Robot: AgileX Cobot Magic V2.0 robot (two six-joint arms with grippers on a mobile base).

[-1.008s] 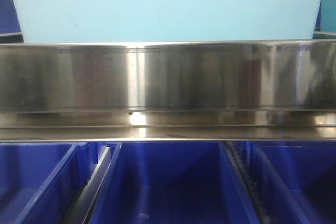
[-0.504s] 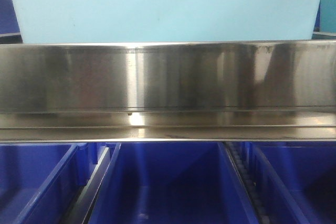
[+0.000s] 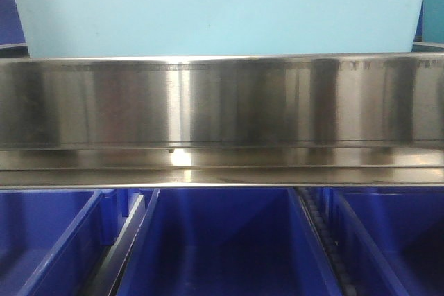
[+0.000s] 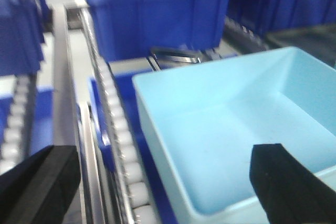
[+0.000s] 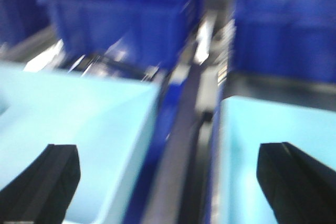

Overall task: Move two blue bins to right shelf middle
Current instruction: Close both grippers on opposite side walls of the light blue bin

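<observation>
— Change since a second ago?
— Only reflections shift on the shelf rail (image 3: pixel 222 102); the pale blue bin (image 3: pixel 222 8) stays above it
— Hands?
— Both released: left hand (image 4: pixel 163 182) and right hand (image 5: pixel 173 182) hover over it and the second bin (image 5: pixel 278 145); placement seems finished

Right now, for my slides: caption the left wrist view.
Open left fingers flank the wall of a pale blue bin beside a roller track.

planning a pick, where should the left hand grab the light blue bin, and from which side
Grip the light blue bin by its left wall rim from above: the top is open, the wall thin and upright, and the open left hand straddles it.
</observation>
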